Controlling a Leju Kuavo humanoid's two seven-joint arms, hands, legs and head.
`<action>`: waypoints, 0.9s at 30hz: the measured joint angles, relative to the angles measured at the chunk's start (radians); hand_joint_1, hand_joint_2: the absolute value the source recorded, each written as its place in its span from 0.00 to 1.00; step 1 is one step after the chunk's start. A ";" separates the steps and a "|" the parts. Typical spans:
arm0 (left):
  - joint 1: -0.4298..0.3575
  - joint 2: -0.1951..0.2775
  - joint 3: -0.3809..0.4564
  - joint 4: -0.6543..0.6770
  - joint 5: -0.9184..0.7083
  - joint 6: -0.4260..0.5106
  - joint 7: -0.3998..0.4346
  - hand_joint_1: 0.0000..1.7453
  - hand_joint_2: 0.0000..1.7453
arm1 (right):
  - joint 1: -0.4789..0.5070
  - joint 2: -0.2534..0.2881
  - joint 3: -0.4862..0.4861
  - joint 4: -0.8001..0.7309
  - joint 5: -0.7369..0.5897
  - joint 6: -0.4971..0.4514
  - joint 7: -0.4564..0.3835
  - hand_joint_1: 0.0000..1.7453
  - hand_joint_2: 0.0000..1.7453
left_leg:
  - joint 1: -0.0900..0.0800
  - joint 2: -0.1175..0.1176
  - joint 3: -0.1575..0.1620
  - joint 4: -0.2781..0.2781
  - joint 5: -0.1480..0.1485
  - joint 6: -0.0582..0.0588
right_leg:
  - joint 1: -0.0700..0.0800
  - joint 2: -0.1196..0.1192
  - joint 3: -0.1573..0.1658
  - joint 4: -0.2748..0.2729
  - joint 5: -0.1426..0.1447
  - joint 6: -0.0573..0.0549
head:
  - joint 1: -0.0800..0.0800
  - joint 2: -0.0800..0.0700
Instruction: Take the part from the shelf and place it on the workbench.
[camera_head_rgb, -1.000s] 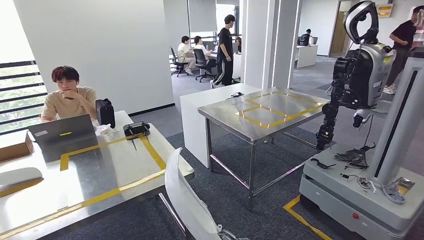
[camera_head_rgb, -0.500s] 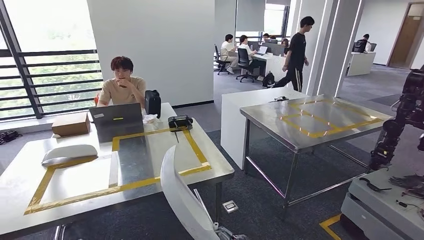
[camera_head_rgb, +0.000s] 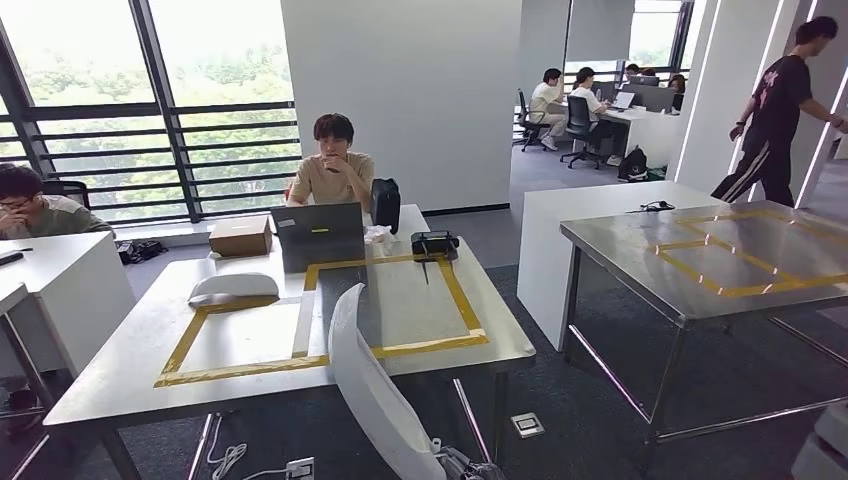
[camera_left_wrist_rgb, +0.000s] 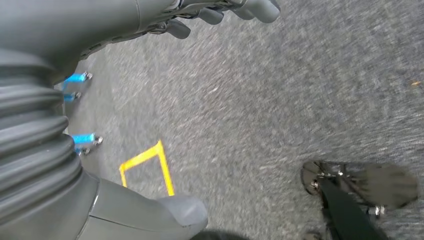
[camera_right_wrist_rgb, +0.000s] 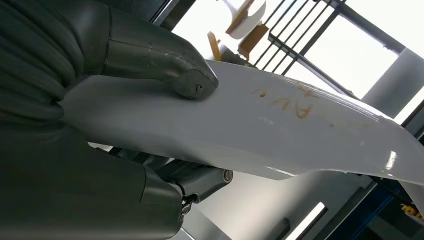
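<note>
Part: the long white curved part (camera_right_wrist_rgb: 260, 130) is off the shelf already, so that half looks done. You can see it sticking up at the bottom of my head view too.
Right robot hand (camera_right_wrist_rgb: 150, 125): clamped on the part, thumb on one face, fingers under the other.
Left robot hand (camera_left_wrist_rgb: 220, 12): hanging over the carpet, holding nothing, fingers loosely apart.
Surface (camera_head_rgb: 140, 375): the one with yellow tape is right ahead of me, another white part (camera_head_rgb: 233, 287) already on it.
Left to do: I'd say step closer and set mine down.
</note>
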 joint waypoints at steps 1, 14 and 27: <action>-0.002 0.000 0.001 0.000 0.003 0.000 0.001 0.00 1.00 | -0.002 0.000 0.001 0.000 -0.001 -0.002 0.003 1.00 1.00 | -0.001 0.041 -0.020 0.044 -0.025 -0.001 | 0.002 -0.014 0.002 -0.002 0.001 -0.004 | -0.001 0.000; -0.008 0.003 0.008 0.001 -0.016 0.008 0.021 0.00 1.00 | -0.072 -0.014 -0.024 -0.005 0.022 0.029 0.130 1.00 1.00 | -0.002 0.088 0.046 -0.031 0.005 0.017 | 0.016 -0.070 -0.003 0.007 -0.005 -0.006 | -0.001 0.000; -0.035 0.001 0.008 0.001 -0.032 -0.009 0.033 0.00 1.00 | -0.297 -0.034 -0.141 0.010 -0.002 0.137 0.165 1.00 1.00 | -0.008 0.090 0.041 -0.030 0.012 0.038 | 0.011 -0.070 -0.001 -0.008 0.011 0.032 | -0.001 0.000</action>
